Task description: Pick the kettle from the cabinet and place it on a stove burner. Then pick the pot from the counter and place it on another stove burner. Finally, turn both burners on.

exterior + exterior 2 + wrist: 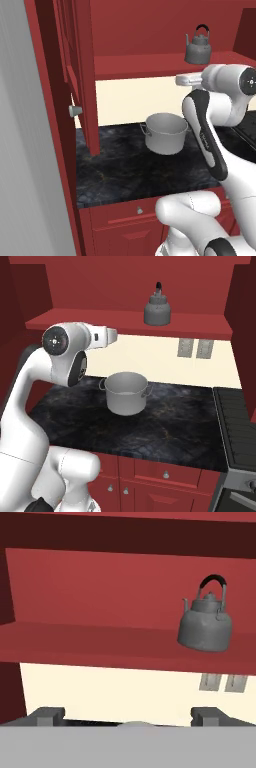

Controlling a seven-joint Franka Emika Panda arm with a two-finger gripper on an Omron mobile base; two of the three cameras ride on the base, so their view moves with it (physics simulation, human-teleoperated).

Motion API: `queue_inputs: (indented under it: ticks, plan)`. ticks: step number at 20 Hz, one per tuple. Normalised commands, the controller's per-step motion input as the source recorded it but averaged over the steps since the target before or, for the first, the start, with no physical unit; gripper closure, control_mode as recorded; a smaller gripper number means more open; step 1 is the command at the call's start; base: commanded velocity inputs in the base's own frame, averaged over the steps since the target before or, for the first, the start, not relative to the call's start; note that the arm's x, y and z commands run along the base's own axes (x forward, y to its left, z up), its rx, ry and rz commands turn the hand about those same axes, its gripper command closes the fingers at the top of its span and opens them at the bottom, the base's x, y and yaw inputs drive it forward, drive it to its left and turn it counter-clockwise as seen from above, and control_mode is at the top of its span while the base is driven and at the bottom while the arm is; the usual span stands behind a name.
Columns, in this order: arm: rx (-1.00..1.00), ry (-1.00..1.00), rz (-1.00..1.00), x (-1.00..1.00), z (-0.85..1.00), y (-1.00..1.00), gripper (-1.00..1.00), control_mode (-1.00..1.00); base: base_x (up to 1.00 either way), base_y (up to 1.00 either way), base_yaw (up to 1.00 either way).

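Note:
The small grey kettle (pixel 198 47) (pixel 157 310) (pixel 206 624) stands upright on the shelf of the red cabinet (pixel 145 65), black handle up. Its door (pixel 75 75) hangs open at the left. The wide silver pot (pixel 165 132) (pixel 126 392) sits on the dark counter (pixel 125 170) below the shelf. My gripper (pixel 129 716) is open and empty, raised at about shelf height in front of the cabinet. In the hand view the kettle lies ahead, to the upper right of its fingertips (pixel 48 714). The black stove (pixel 235 426) lies at the right end of the counter.
The open door's round knob (pixel 75 110) juts out at the left, above the counter's left end. Two wall outlets (pixel 195 348) sit on the cream backsplash under the shelf. Red drawers (pixel 165 473) run below the counter. A grey wall (pixel 20 150) bounds the left.

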Motion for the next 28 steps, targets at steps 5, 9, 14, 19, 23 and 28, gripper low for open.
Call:
queue_inputs:
  ticks: [5, 9, 14, 19, 23, 28]
  plan:
    - [0.0, -0.09, 0.0, 0.0, 0.33, -0.15, -1.0, -1.0, 0.0, 0.0, 0.0]
    - [0.0, -0.06, 0.0, 0.0, 0.35, -0.15, -1.0, -1.0, 0.0, 0.0, 0.0]
    - [0.0, -0.05, 0.0, 0.0, 0.32, -0.2, -1.0, -1.0, 0.0, 0.0, 0.0]
    - [0.0, -0.04, 0.0, 0.0, 0.27, -0.21, -1.0, -1.0, 0.0, 0.0, 0.0]
    - [0.0, -0.01, 0.0, 0.04, 0.12, -0.18, -1.0, -1.0, 0.0, 0.0, 0.0]
    - [0.0, 0.0, 0.0, 0.06, 0.07, -0.1, -1.0, -1.0, 0.0, 0.0, 0.0]
